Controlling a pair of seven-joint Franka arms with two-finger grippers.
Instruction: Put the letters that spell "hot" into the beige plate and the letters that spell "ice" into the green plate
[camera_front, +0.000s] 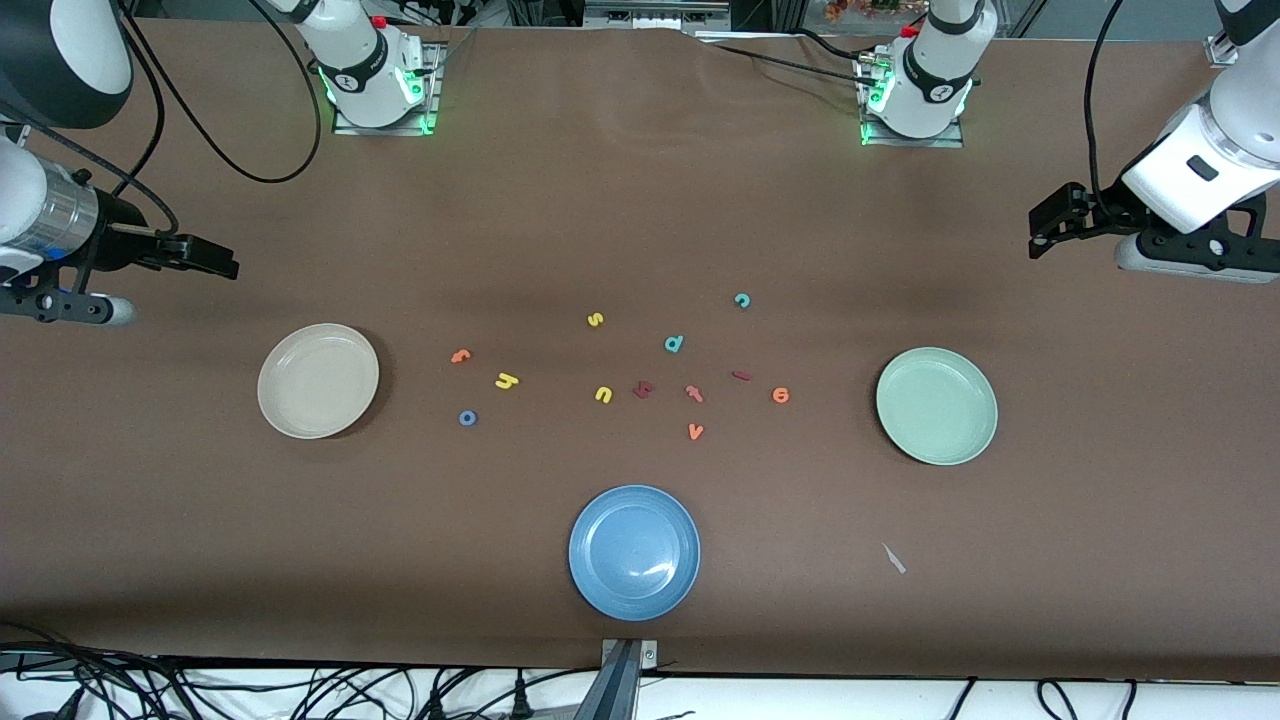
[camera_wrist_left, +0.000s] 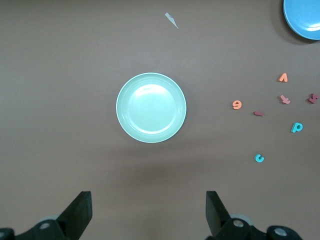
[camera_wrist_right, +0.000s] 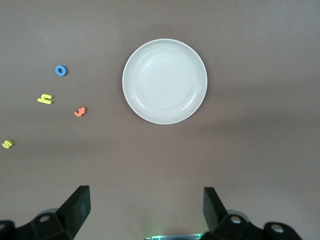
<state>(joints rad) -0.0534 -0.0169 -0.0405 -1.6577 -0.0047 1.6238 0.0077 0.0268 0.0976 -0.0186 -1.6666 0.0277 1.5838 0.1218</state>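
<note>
The left gripper (camera_wrist_left: 146, 212) hung with its jaws wide and empty, up in the air near the desk's edge at the left arm's end, looking down on the green plate (camera_wrist_left: 151, 107). The right gripper (camera_wrist_right: 145, 212) matched it at the right arm's end of the desk, jaws wide with nothing between them, over bare desk beside the beige plate (camera_wrist_right: 164, 81). Both arms seemed to be waiting.

Both plates were bare, so by the look of it nothing of the task was done yet.

The letters lay loose about the middle of the desk, between the two plates. The ones for "hot" sat toward the beige plate: the orange t (camera_front: 460, 355), the yellow h (camera_front: 506, 380) just nearer the front camera, and the blue o (camera_front: 467, 418) nearer again. The ones for "ice" sat toward the green plate: the orange e (camera_front: 780, 395) closest to it, the dark red i (camera_front: 741, 376) beside that, and the teal c (camera_front: 742, 300) farther from the camera, toward the bases.

Between the two groups lay the spares (a yellow s (camera_front: 595, 320), a yellow u (camera_front: 603, 394), a teal d (camera_front: 674, 344), an orange v (camera_front: 696, 431) and two reddish letters (camera_front: 643, 389)), which should stay put. A blue plate (camera_front: 634, 552) stood near the desk's front edge, also bare.

All six letters were left to move, three to each plate.
</note>
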